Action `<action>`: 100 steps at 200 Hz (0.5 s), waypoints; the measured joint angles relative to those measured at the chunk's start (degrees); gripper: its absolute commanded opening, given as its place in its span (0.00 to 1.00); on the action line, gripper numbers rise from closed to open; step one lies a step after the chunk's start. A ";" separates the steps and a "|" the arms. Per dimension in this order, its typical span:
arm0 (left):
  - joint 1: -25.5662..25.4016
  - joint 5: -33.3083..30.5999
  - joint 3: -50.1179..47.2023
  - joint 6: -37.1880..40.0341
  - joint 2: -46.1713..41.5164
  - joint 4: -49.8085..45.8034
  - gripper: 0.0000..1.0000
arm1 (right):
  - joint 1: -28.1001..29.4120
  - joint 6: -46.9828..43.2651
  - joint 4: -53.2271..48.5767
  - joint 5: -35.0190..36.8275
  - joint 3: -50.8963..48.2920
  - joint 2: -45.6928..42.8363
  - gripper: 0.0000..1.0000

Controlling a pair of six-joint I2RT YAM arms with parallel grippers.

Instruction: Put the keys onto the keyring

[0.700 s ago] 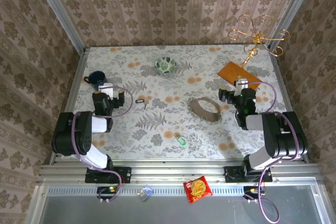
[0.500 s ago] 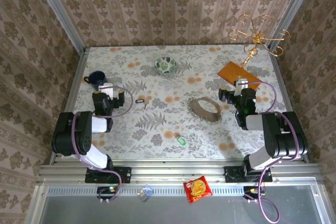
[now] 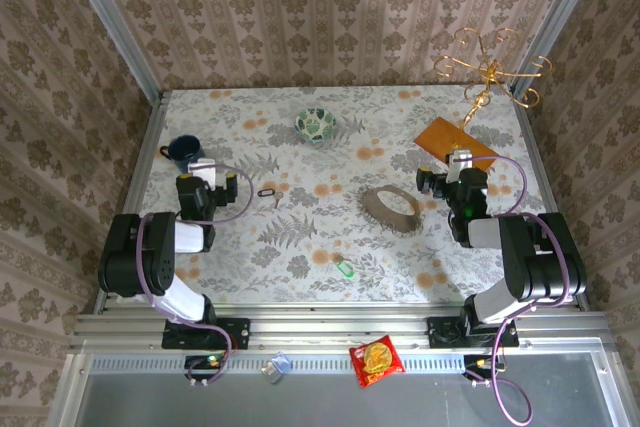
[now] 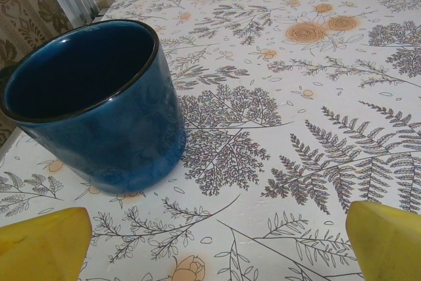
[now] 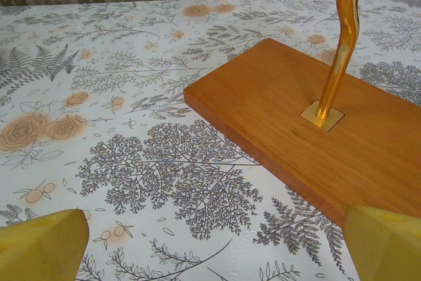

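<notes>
Left gripper (image 4: 214, 245) and right gripper (image 5: 214, 245): jaws apart, empty. Risk: the thin green-headed key (image 3: 345, 268) slips when pinched off the flat table (image 3: 300, 247).

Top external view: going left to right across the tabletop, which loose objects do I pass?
Blue mug → small dark key → patterned bowl → green-headed key → brown oval band → wooden base of the gold stand.

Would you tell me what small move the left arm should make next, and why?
Probably swing the left gripper rightward toward the small dark key: it is open and empty, facing the blue mug, and no key is on the keyring yet.
</notes>
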 measured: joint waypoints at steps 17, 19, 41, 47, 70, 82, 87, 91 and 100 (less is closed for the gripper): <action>0.42 1.01 0.00 0.00 0.00 0.07 1.00 | 0.00 0.00 0.00 0.04 0.00 -0.02 1.00; 0.48 1.07 -0.04 0.00 -0.02 0.15 1.00 | 0.00 0.00 0.00 0.04 0.00 -0.04 1.00; 0.76 1.77 -1.75 0.00 -2.14 1.11 1.00 | 0.02 -0.02 -3.34 0.11 0.02 -2.29 1.00; 0.76 1.81 -2.62 0.00 -3.87 0.96 1.00 | 0.09 0.00 -5.66 0.15 0.17 -4.11 1.00; 0.76 1.79 -3.56 0.00 -13.16 -3.39 1.00 | 0.28 0.33 -16.37 0.59 3.87 -11.78 0.98; 0.76 1.77 -3.13 -0.22 -18.43 -6.10 1.00 | 0.55 1.70 -20.90 0.70 7.08 -15.10 0.96; 0.76 1.75 -2.71 -0.42 -20.41 -7.54 1.00 | 0.70 2.56 -22.58 0.70 8.26 -16.28 0.95; 0.76 1.75 -2.27 -0.61 -21.88 -8.76 0.99 | 0.81 3.30 -23.71 0.68 9.05 -17.11 0.94; 0.74 1.77 -1.14 -1.51 -24.76 -11.58 0.98 | 1.16 5.57 -26.71 0.57 10.78 -19.06 0.92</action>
